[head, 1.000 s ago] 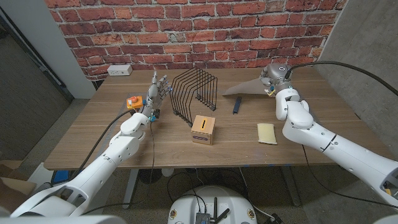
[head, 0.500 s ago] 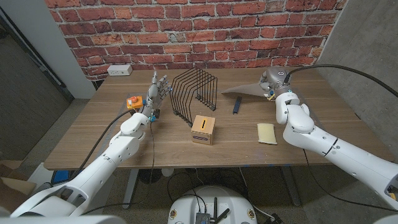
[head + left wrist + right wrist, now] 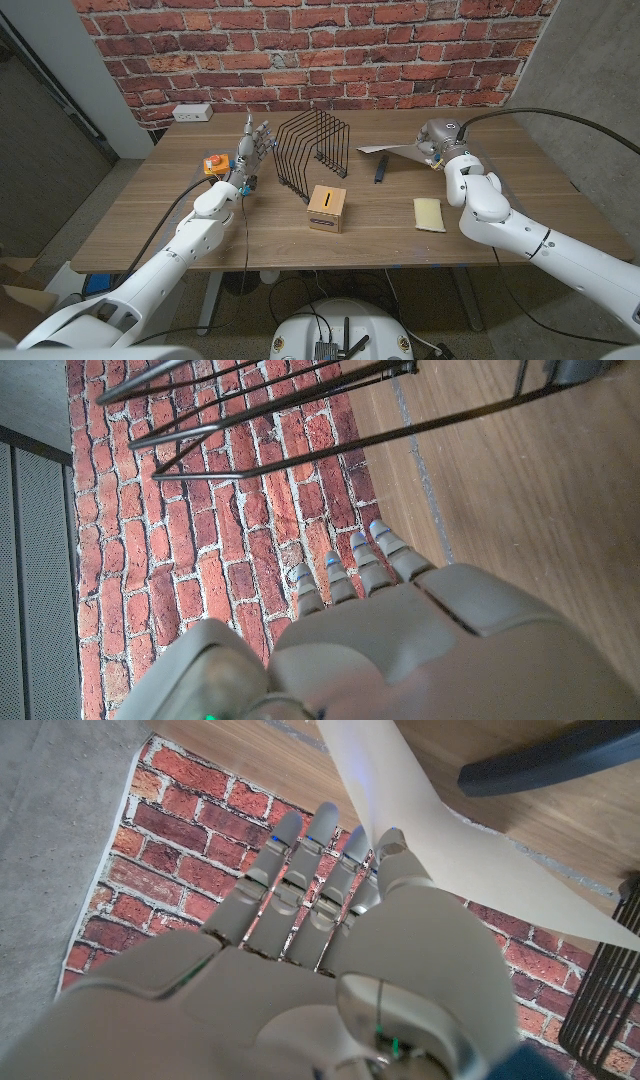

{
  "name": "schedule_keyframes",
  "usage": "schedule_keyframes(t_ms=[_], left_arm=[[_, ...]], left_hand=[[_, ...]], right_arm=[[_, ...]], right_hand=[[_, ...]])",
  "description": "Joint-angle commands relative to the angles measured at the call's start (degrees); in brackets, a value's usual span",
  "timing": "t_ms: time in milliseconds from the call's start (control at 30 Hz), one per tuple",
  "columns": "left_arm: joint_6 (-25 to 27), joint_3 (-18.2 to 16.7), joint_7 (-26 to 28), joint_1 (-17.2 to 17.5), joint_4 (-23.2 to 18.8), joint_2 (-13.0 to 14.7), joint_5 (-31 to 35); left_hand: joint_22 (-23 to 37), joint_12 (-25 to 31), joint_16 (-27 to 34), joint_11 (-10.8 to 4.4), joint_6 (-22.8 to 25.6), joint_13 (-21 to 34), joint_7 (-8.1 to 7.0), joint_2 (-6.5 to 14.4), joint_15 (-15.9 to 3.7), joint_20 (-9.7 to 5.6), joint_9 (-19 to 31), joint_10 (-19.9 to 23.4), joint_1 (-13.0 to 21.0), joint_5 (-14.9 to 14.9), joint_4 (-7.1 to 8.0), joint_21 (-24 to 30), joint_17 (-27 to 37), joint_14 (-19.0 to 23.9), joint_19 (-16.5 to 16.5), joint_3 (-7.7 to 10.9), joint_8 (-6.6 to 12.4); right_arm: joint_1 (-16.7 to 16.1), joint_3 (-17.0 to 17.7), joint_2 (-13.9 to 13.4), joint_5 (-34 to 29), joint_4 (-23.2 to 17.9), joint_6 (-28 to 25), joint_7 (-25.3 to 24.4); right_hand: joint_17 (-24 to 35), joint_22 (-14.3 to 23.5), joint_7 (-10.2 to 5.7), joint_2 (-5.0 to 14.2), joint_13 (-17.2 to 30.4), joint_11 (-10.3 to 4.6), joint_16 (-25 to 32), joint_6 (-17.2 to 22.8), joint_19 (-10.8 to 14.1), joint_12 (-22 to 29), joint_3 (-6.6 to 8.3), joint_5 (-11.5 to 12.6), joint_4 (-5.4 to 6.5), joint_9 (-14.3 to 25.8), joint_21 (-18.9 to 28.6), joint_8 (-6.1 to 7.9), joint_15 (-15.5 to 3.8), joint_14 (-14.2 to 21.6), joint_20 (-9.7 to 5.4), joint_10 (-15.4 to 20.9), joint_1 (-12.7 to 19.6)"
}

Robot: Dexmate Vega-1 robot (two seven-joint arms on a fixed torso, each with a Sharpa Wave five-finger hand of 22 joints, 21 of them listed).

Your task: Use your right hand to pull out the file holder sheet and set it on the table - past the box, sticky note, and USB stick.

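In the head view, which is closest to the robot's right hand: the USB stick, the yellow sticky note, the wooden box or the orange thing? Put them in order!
From the right hand:
1. USB stick, just to its left.
2. Sticky note, nearer the table's front edge.
3. Wooden box, mid-table.
4. Orange thing, far across, by the left hand.

Wooden table point(image 3: 150, 215), red brick wall point(image 3: 300, 45) behind, white power outlet box point(image 3: 191, 113), small orange object point(image 3: 211, 165)

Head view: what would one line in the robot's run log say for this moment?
right hand: holds sheet low over table, beyond USB stick | left hand: open beside file holder | sheet: out of holder
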Motion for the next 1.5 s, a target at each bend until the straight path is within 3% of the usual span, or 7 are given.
schedule_keyframes(t_ms=[33,700,1000,1500], left_arm=[[0.01,0.0,0.01,0.0,-0.01,0.01,0.0],[0.05,-0.03,0.02,0.05,-0.1,0.06,-0.02],[0.03,-0.02,0.03,0.05,-0.08,0.05,-0.01],[0.04,-0.02,0.03,0.05,-0.08,0.04,-0.01]], left_hand=[[0.32,0.33,0.36,-0.49,0.28,0.31,-0.23,0.6,-0.26,0.11,0.09,-0.03,-0.14,0.43,0.32,0.48,0.15,0.39,0.36,-0.02,0.46],[0.32,0.36,0.35,-0.55,0.2,0.31,-0.29,0.61,-0.24,0.08,0.09,0.03,-0.15,0.43,0.32,0.47,0.15,0.36,0.33,-0.02,0.42],[0.32,0.33,0.35,-0.49,0.26,0.31,-0.34,0.6,-0.22,0.13,0.09,-0.05,-0.15,0.43,0.32,0.48,0.15,0.35,0.35,-0.02,0.44],[0.32,0.35,0.36,-0.44,0.18,0.31,-0.33,0.61,-0.21,0.12,0.09,0.01,-0.15,0.42,0.33,0.49,0.15,0.38,0.37,-0.02,0.41]], right_arm=[[-0.7,-0.36,-1.49,-1.18,-0.62,2.04,3.33],[-1.82,-0.13,-1.2,-5.78,-0.32,4.96,3.88],[-1.45,-1.69,-0.44,-11.6,0.27,6.18,5.1],[-2.82,-0.25,0.14,-12.84,0.32,10.58,7.37]], right_hand=[[-0.06,-0.01,-0.32,-0.15,-0.11,-0.19,-0.46,0.03,-0.29,-0.03,0.36,-0.18,0.06,0.25,-0.31,-0.29,-4.45,-0.57,-7.98,-0.47,-0.5],[0.02,-0.15,0.07,-1.14,-0.86,-0.18,-0.54,-0.28,-0.39,-0.04,-0.5,-0.29,0.56,0.19,-0.48,-0.64,-4.43,-1.77,-7.85,-1.16,-2.71],[-0.02,-0.25,0.48,-1.63,-0.96,-0.12,-0.51,-0.99,0.0,0.02,-0.99,-0.27,0.96,0.09,-0.48,-1.11,-4.38,-1.92,-7.81,-1.71,-4.37],[-0.06,-0.46,1.21,-4.09,-1.04,-0.09,-0.66,-3.43,0.55,-0.18,-2.5,-0.22,1.18,0.04,-0.73,-2.57,-4.05,-2.85,-7.56,-3.71,-7.61]])
